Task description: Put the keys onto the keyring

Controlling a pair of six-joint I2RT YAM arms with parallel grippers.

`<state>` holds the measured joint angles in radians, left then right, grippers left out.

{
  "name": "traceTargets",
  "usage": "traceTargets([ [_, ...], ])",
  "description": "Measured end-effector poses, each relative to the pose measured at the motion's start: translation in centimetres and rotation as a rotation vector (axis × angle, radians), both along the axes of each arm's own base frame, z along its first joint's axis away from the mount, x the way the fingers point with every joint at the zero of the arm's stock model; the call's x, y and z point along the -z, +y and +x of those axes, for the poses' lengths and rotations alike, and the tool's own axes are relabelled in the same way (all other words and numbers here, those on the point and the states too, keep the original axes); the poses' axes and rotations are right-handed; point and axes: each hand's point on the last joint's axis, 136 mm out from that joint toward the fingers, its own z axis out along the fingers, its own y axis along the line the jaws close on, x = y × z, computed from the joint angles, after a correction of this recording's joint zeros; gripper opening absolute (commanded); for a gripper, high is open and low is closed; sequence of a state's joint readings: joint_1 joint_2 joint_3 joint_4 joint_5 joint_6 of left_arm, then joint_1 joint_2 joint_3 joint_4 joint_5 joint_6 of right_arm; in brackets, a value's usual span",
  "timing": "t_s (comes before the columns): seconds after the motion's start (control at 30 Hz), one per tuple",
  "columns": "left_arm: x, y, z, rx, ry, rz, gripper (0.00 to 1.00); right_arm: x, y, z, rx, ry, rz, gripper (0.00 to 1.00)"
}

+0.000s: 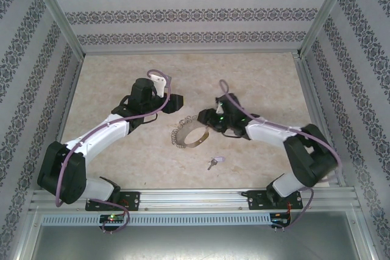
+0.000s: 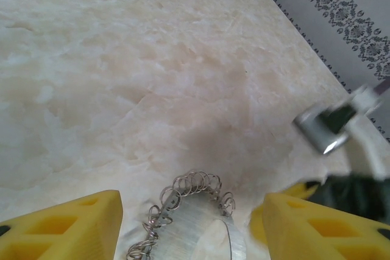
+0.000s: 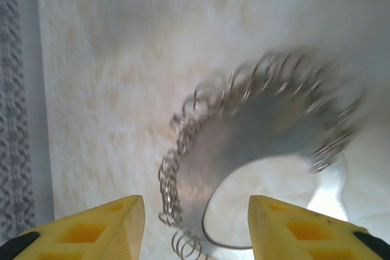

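A thin grey-beige hoop fringed with small silvery wire coils lies mid-frame on the mottled cream table. A small dark metal key with a pale tag sits lower right of it, apart. The left gripper spreads its blocky yellow fingers wide and holds nothing. The right gripper is likewise parted. The hoop is blurred there, and its edge may reach between them.

I record a pale, marbled beige desk, evenly lit. The far, left and right walls carry grey paper with dark floral bands. Aluminium posts frame the corners, and a slotted rail lines the near edge.
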<state>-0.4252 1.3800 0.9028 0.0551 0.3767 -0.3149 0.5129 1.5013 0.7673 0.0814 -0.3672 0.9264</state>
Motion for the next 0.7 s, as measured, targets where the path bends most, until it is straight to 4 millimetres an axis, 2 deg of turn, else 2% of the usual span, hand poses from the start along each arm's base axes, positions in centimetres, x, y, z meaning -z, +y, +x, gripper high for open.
traceTargets([
  [0.13,1.3,-1.1,-0.6,0.062,0.048,-0.016,0.62,-2.6,-4.1,2.7,0.079,-0.075,-0.034,0.53],
  [0.23,3.7,-2.4,-1.1,0.113,0.115,-0.008,0.62,-2.7,-6.2,3.8,0.104,-0.091,-0.071,0.58],
  [0.3,5.3,-3.9,-1.8,0.166,0.161,0.010,0.62,-2.2,-7.4,4.0,0.113,-0.083,-0.094,0.63],
  [0.33,5.9,-4.9,-2.3,0.200,0.178,0.021,0.62,-1.9,-8.0,4.2,0.116,-0.078,-0.106,0.70],
  [0.37,6.3,-5.9,-2.7,0.232,0.192,0.027,0.60,-1.6,-8.5,4.3,0.117,-0.073,-0.119,0.90],
  [0.4,6.6,-6.9,-3.1,0.263,0.200,0.033,0.58,-1.3,-9.0,4.4,0.121,-0.068,-0.127,0.98],
  [0.57,7.1,-10.6,-4.2,0.374,0.216,0.040,0.49,-0.9,-11.1,5.0,0.143,-0.080,-0.168,0.98],
  [0.7,8.3,-11.3,-4.3,0.389,0.252,0.041,0.46,-2.0,-13.2,5.6,0.215,-0.114,-0.181,0.98],
])
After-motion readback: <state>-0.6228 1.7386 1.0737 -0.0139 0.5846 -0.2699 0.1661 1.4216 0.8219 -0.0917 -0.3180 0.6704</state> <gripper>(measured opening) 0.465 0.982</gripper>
